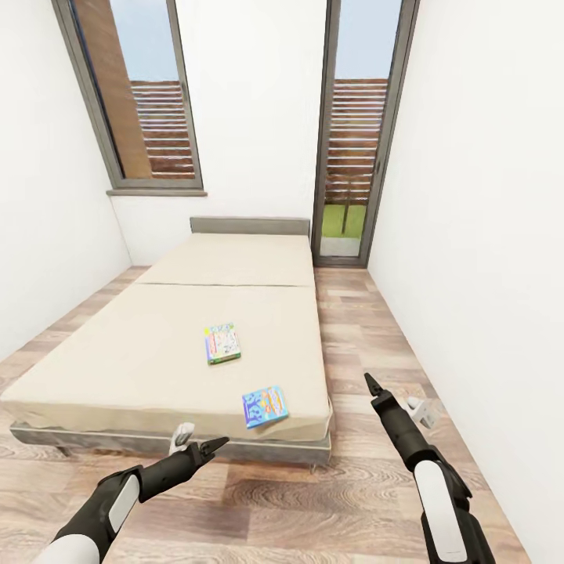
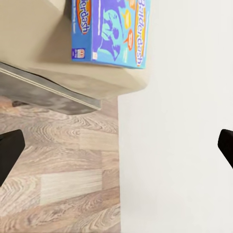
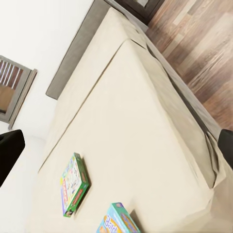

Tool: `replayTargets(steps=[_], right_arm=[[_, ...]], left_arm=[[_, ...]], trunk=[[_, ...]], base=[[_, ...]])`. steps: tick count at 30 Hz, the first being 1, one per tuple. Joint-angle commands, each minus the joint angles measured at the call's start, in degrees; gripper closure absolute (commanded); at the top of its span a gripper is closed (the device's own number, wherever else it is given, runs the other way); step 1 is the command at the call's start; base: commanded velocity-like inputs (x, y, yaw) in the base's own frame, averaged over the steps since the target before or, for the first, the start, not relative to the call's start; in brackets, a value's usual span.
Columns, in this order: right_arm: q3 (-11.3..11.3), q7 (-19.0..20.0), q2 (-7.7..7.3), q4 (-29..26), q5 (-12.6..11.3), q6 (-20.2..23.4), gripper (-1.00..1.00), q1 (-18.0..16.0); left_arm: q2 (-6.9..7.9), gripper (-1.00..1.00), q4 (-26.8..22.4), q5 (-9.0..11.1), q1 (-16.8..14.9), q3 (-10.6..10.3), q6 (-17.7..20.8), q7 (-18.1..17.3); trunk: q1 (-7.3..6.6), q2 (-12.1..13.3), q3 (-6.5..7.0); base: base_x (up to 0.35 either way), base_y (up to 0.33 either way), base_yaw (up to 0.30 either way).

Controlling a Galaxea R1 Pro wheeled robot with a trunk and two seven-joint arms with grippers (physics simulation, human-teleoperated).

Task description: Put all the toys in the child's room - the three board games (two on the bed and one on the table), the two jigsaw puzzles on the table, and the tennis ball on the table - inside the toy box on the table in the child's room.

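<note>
Black arms raised before bed [image 1: 157,345], left pincer [image 1: 210,448] apparently open

The flat blue cartoon-printed game box [image 2: 110,33], ahead of the left jaws, is cropped by the frame edge; its small print is unreadable. The second box's lettering [image 3: 74,184] blurs.

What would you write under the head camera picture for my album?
Two games on the bed, both arms raised before it.

Bright, even daylight from 2 windows [image 1: 149,102]; soft faint shadows, slight blur, wide-angle stretching at edges.
</note>
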Motion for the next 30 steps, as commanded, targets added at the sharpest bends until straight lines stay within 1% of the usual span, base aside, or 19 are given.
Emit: replayTargets(steps=[1,3,6,8,12,15,16,17,19,24,30], right_arm=[[-0.1,0.3,0.07,0.0,-0.3,0.4,-1.0,0.0],[0.0,0.3,0.07,0.0,-0.3,0.4,-1.0,0.0],[0.1,0.4,0.07,0.0,-0.3,0.5,-1.0,0.0],[0.0,0.4,0.07,0.0,-0.3,0.5,-1.0,0.0],[0.0,0.5,0.07,0.0,-0.3,0.5,-1.0,0.0],[0.0,0.5,0.07,0.0,-0.3,0.5,-1.0,0.0],[0.0,0.5,0.07,0.0,-0.3,0.5,-1.0,0.0],[0.0,0.5,0.07,0.0,-0.3,0.5,-1.0,0.0],[0.1,0.5,0.07,0.0,-0.3,0.5,-1.0,0.0],[0.1,0.5,0.07,0.0,-0.3,0.5,-1.0,0.0],[0.0,0.5,0.07,0.0,-0.4,0.6,-1.0,0.0]], left_arm=[[0.03,-1.0,0.0,0.2,0.0,0.1,0.5,-0.2],[0.07,-1.0,0.0,0.2,-0.1,0.1,0.5,-0.3],[0.16,-1.0,0.0,0.4,-0.1,0.1,0.5,-0.3],[0.23,-1.0,0.0,1.0,0.0,0.1,0.5,-0.4],[0.4,-1.0,0.0,2.6,-0.1,0.0,0.5,-0.7],[0.54,-1.0,0.1,3.4,-0.1,-0.1,0.5,-2.4],[0.55,-1.0,0.1,3.4,-0.1,-0.1,0.5,-2.9],[0.58,-1.0,0.1,3.6,0.0,-0.1,0.5,-4.7],[0.6,-1.0,0.1,3.7,0.0,-0.2,0.5,-6.2],[0.61,-1.0,0.1,3.7,-0.1,-0.1,0.6,-7.4],[0.59,-1.0,0.1,3.8,-0.1,-0.1,0.7,-7.6]], trunk=[[0.22,-0.4,-0.24],[0.66,-1.2,-0.59],[0.66,-1.2,-0.59],[0.66,-1.2,-0.59],[1.54,-2.8,-1.31],[2.19,-4.0,-1.85],[2.41,-4.4,-2.03],[2.63,-4.9,-2.21],[3.07,-5.7,-2.57],[4.17,-7.7,-3.47],[5.49,-10.1,-4.54]], base=[[0.0,0.0,0.0],[0.0,0.0,0.0],[0.0,0.0,0.0],[0.0,0.0,0.0],[0.0,0.0,0.0],[0.0,0.0,0.0],[0.0,0.0,0.0],[0.0,0.0,0.0],[0.0,0.0,0.0],[0.0,0.0,0.0],[0.0,0.0,0.0]])
